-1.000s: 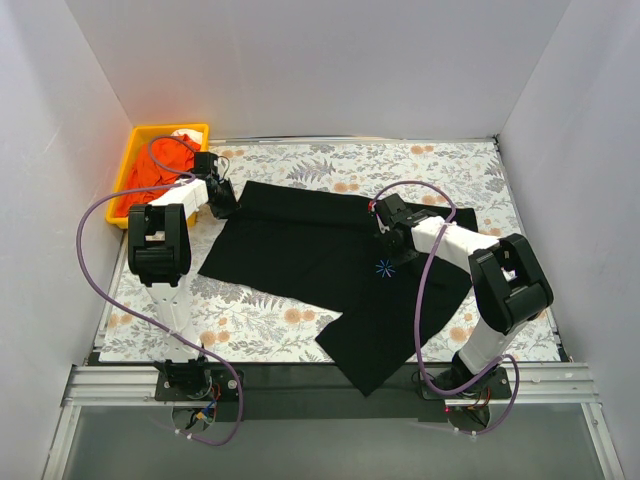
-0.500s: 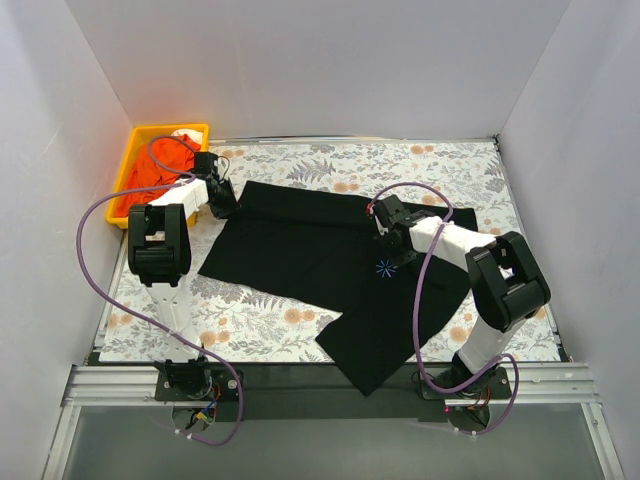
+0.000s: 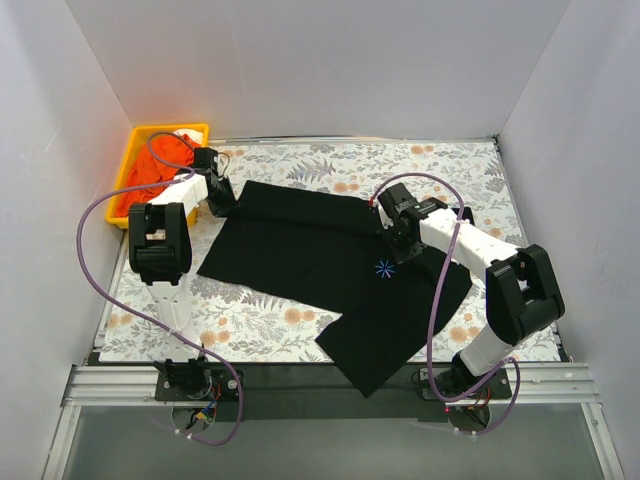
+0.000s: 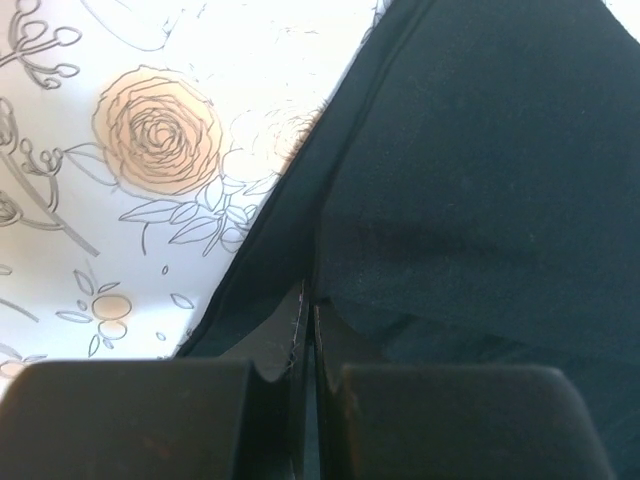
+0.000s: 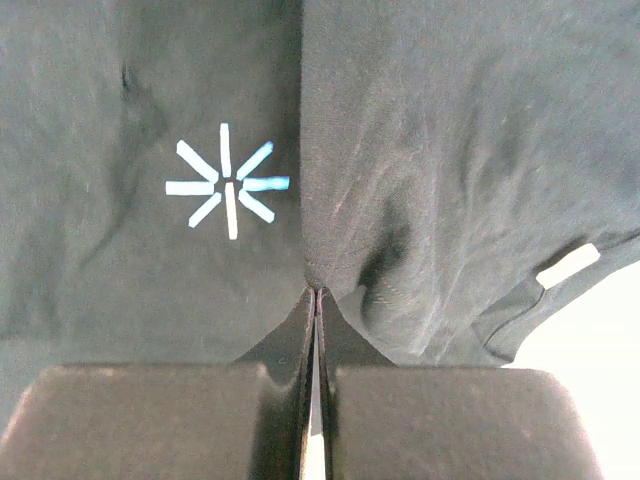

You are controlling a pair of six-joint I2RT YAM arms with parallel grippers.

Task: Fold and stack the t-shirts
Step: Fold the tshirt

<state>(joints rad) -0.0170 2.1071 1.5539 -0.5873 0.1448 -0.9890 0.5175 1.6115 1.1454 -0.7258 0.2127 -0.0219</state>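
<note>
Where the black t-shirt [image 3: 300, 245] lies: spread on the tabletop [image 3: 450, 165], just right of the yellow tray [image 3: 170, 128], partly folded over, with a second layer along its far side; its longest section runs from beside the tray rightward across the tabletop.
Left pincer [image 3: 222, 205]: fingers together, clamped on the t-shirt at the corner closest to the tray; the wrist view shows the hem running up into the closed tips, with floral cloth bare on the tray side.
Right pincer [image 3: 397, 243]: fingers together, nipping a small pucker of the t-shirt well to the right of the tray, past the garment's middle.
Starburst print [image 3: 384, 268]: small, blue, on the t-shirt just nearer the arm bases than the right pincer, far from the tray; flat and fully visible.
Neck label [image 5: 568, 266]: white strip at a curved edge of the t-shirt, seen only from the right wrist, on the side away from the tray.
Tray contents [image 3: 155, 175]: bright orange, heaped; what they are cannot be told.
Tabletop covering: white cloth printed with orange roses and grey leaves, reaching up to the tray.
Cables [image 3: 100, 250]: purple, one looping from each arm; the left one arcs in front of the tray.
</note>
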